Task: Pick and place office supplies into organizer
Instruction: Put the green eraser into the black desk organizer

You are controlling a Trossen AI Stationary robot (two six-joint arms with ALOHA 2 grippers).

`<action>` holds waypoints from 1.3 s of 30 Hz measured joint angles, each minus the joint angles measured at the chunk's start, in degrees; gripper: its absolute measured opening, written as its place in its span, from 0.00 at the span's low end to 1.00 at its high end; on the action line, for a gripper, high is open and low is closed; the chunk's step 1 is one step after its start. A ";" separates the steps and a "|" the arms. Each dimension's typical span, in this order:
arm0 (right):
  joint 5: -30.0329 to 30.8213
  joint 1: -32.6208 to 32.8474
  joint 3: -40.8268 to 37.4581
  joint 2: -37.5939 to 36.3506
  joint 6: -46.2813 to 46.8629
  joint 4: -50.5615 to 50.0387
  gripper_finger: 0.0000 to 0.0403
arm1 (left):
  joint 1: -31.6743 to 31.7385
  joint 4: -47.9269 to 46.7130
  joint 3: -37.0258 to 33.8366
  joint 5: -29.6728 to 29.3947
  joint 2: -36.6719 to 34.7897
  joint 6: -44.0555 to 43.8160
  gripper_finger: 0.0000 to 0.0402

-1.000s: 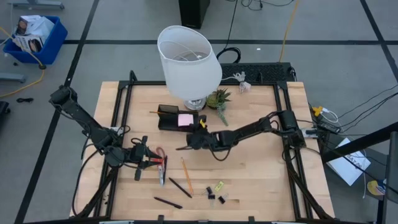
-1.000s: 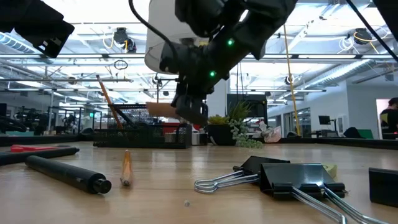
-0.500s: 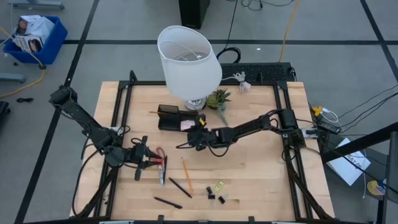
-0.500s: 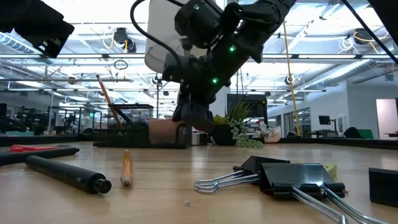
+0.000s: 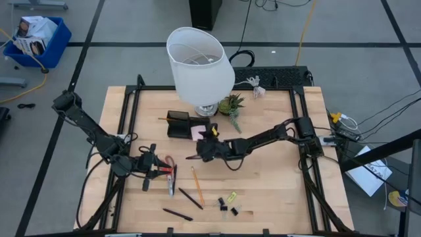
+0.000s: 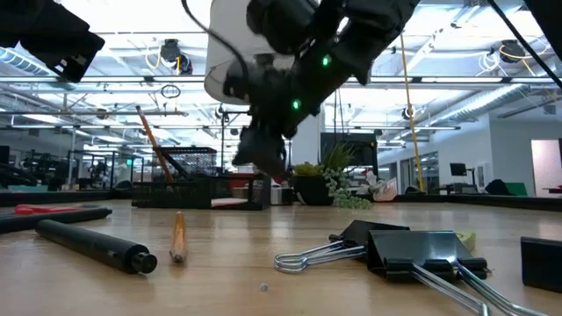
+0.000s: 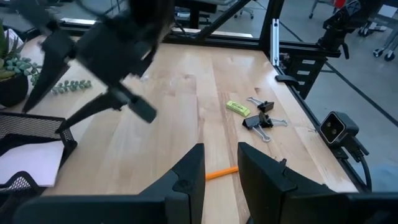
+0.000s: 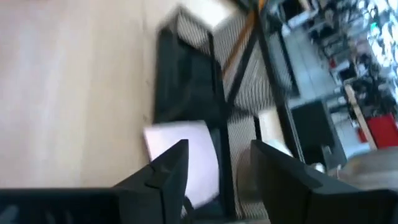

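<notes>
High view: no legible writing on organizer (image 5: 181, 124) or sticky-note pad (image 5: 197, 131).

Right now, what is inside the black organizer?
The organizer holds the pink sticky-note pad at its right end and an orange pencil leaning at the left. The lamp shade covers its back edge.

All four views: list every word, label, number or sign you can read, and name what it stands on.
None can be read.
Blue bin on the floor: its contents carry print, too small to read.
Paper on the floor right of the table: no legible marks.
Pink sticky-note pad in the organizer: blank.
</notes>
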 joint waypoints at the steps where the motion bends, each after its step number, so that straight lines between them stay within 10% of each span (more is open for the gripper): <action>1: -0.04 0.76 0.03 -0.04 -0.82 1.22 0.42 | 0.00 -0.27 0.00 0.00 0.01 -0.02 0.24; 7: -0.38 4.64 0.04 -0.52 -7.42 4.83 0.39 | 0.00 -0.91 0.00 0.00 0.14 -0.64 0.24; 18: -0.82 10.12 0.04 -0.50 8.49 7.08 0.39 | 0.00 -3.29 0.00 0.13 0.14 -1.91 0.24; 39: -25.04 7.57 0.04 -1.27 25.43 4.86 0.40 | 0.00 -6.83 0.00 0.11 0.14 -4.90 0.24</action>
